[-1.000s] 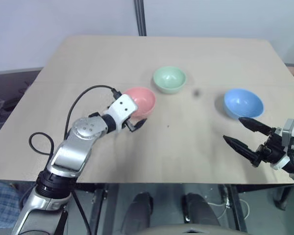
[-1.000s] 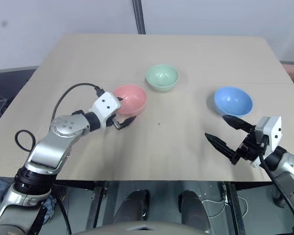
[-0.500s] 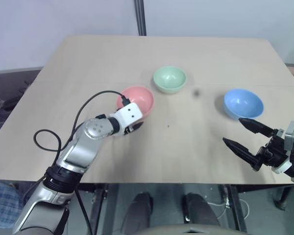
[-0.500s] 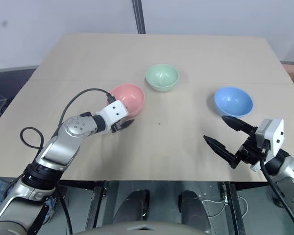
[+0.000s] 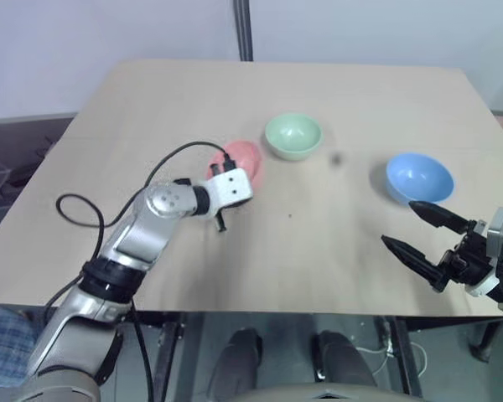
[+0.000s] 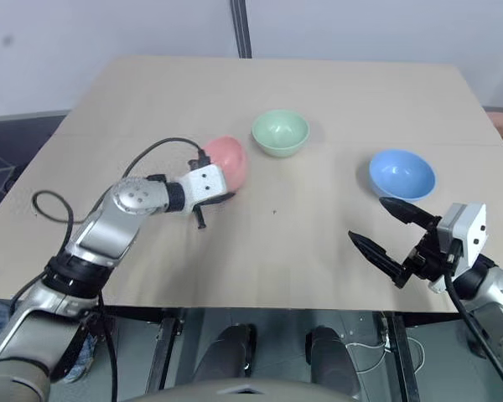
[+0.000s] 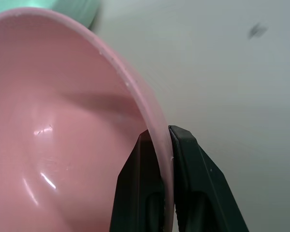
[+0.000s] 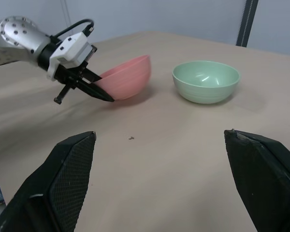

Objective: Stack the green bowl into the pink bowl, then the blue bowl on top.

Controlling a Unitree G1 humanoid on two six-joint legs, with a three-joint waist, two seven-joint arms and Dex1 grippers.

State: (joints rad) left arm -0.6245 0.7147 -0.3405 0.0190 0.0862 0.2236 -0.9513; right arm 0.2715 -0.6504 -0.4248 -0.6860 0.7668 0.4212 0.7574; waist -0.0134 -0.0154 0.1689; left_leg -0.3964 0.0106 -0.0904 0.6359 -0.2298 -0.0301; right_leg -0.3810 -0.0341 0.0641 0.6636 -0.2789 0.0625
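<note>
Salmon-pink and smooth, the small round pink bowl is tipped up on its edge, its rim pinched between the two black fingers of the left gripper. Just beside the pink bowl sits the pale mint-green bowl, upright and empty; the light sky-blue bowl stands well apart from the pink bowl, near the right gripper, whose fingers are spread wide and hold nothing. Nothing is stacked yet — both stacking steps look to remain. The bowls rest on a plain beige tabletop — a pale wall and a dark upright post stand beyond it.
</note>
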